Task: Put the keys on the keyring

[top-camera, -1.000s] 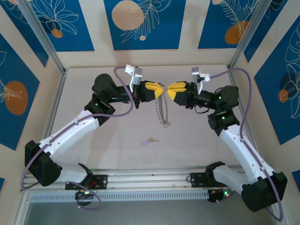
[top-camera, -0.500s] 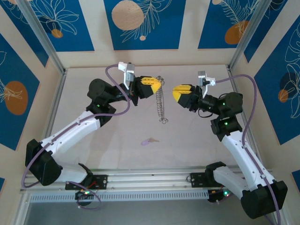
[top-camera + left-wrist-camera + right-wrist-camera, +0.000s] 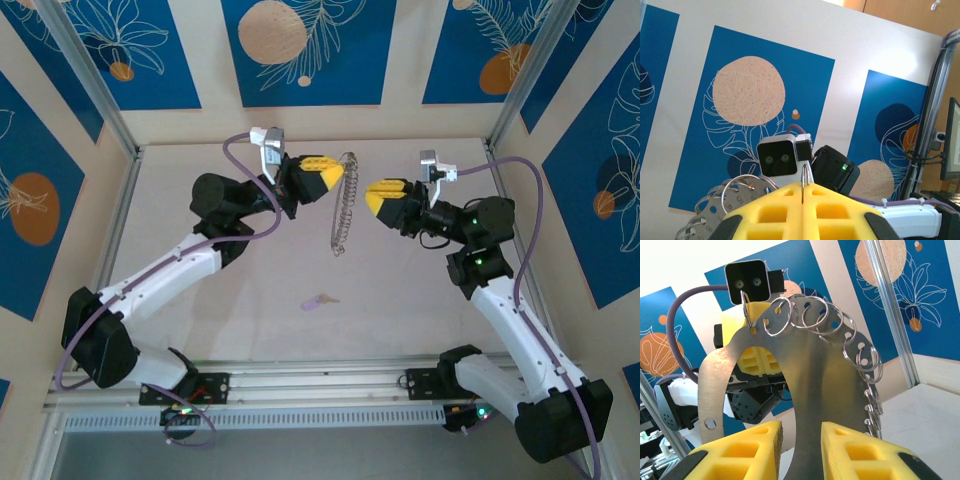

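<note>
Grey keyring (image 3: pixel 343 215) dangles clamped in the left gripper (image 3: pixel 342 171), seemingly presented to the right gripper (image 3: pixel 368 194), fingers apart; key (image 3: pixel 319 301) waits below.

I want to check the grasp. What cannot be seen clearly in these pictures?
Top external: the key is too small to show its hole or teeth.
Left wrist: the left gripper hides where it pinches the keyring.
Right wrist: the bottom edge cuts off the keyring between the open right gripper.
</note>
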Motion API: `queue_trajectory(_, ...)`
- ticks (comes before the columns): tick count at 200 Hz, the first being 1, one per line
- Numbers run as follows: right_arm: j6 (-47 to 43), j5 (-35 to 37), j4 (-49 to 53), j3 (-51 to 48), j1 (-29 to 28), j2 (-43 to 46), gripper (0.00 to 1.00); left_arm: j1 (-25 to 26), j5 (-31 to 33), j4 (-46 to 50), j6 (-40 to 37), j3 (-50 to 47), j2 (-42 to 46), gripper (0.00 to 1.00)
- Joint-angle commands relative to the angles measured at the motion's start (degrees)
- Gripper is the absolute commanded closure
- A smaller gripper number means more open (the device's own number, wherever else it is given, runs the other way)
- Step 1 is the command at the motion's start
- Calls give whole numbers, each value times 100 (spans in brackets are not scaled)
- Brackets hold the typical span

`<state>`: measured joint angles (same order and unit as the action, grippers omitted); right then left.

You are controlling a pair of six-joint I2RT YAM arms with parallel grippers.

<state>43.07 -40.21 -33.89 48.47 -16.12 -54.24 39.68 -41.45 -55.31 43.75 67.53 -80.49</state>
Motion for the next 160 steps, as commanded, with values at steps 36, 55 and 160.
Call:
queue_trajectory(36,26,145,-179,85,-28,25,73,85,268,-420,178,-20,-24,100)
queue_trajectory(55,26,159,-179,111,-38,36,73,89,287,-361,169,-20,-28,100)
queue_trajectory(160,45,54,-280,521,-127,-201,69,145,323,192,-39,31,-21,100)
